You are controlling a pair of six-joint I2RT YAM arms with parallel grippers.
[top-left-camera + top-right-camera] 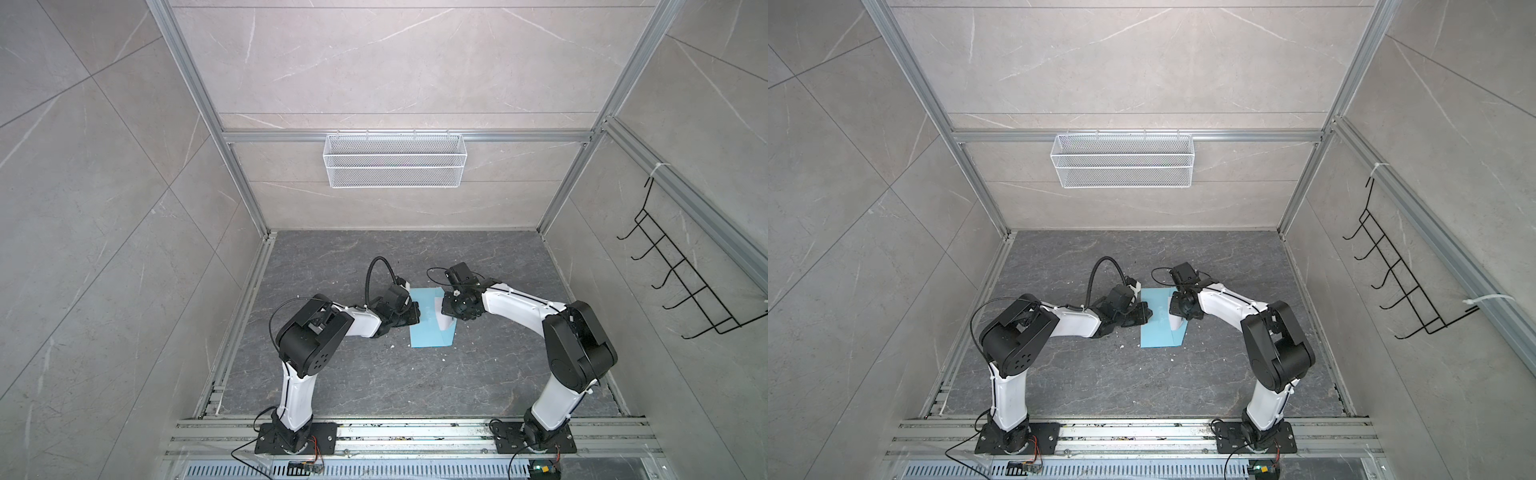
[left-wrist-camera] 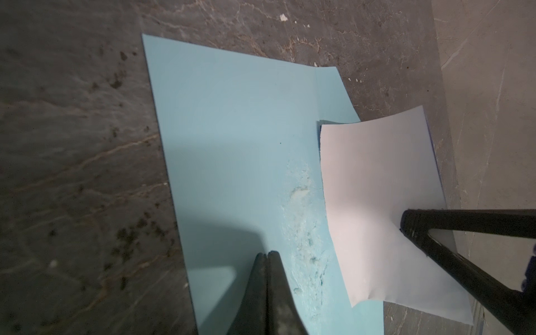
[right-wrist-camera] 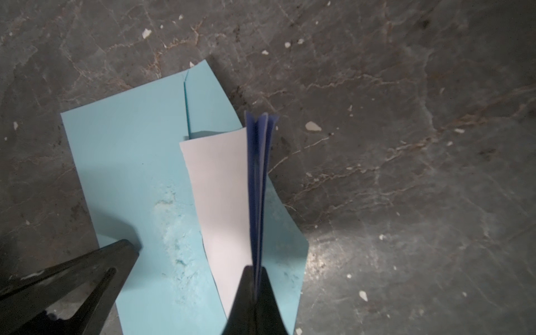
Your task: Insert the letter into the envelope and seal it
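Starting at the near short end of the envelope (image 1: pixel 430 338), lying flat on the table (image 1: pixel 374 382) between the two arms, long axis running away from the arm bases. Pinning that blue paper down from the left side with the left gripper (image 2: pixel 266 256), jaws pressed together on nothing, tips resting just beside a scuffed patch (image 2: pixel 301 203). Clamping the folded letter (image 3: pixel 223 197) from the right side with the right gripper (image 3: pixel 255 272), jaws closed tight on the blue-edged layers, white face curving down onto the envelope. Meeting the envelope's mouth along its long edge, with the letter's leading edge lying parallel to that long axis; not showing whether that edge is inside the pocket or only on top. Farther out, lying open toward the right arm, the flap (image 3: pixel 208 98), just past the letter's far corner. Judging the coming move: probably sliding the letter sideways across the short axis, away from the right arm and toward the left gripper's tips, the right arm being nearer and pushing, the left only holding down.
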